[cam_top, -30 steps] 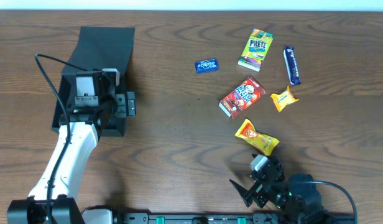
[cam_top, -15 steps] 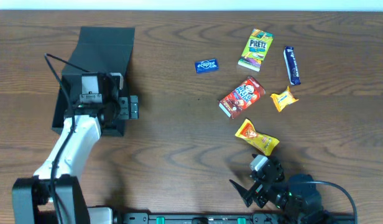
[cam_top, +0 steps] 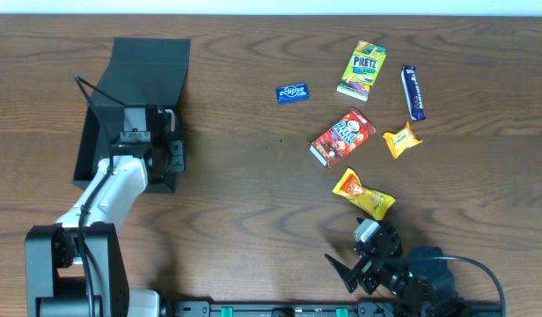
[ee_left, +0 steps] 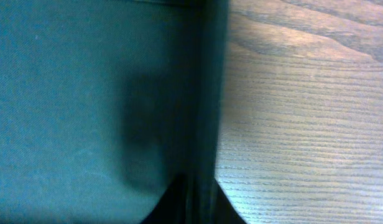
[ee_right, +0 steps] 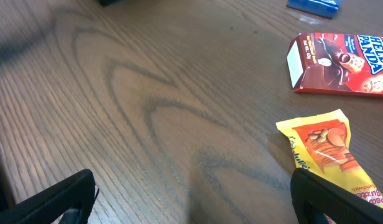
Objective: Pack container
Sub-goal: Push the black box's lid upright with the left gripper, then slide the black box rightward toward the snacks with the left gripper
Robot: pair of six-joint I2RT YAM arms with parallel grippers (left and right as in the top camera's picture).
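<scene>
Item one, the box [cam_top: 86, 150]: dark teal-black cardboard, standing open at the left end of the wooden table [cam_top: 253, 202], its flap lid [cam_top: 152, 63] laid back toward the far edge. Item two, my left gripper [cam_top: 172, 154]: at the box's right-hand wall, jaws clenched. My wrist camera shows that dark wall running straight down between my fingers, so I seem to be pinching it, though the shot is too dim to be sure. Item three, my right gripper [cam_top: 355, 254]: near the front edge of the table, well apart from the box, jaws released and spread wide, nothing between them. Item four, loose snacks on the right half of the table, none in the box: a blue gum pack [cam_top: 291, 92]; a green-and-yellow pretzel box [cam_top: 362, 70]; a dark blue bar [cam_top: 413, 92] just beside it; a red biscuit box [cam_top: 341, 137]; a small orange packet [cam_top: 400, 139] to its right; and a yellow packet [cam_top: 363, 194], the nearest to my right gripper.
</scene>
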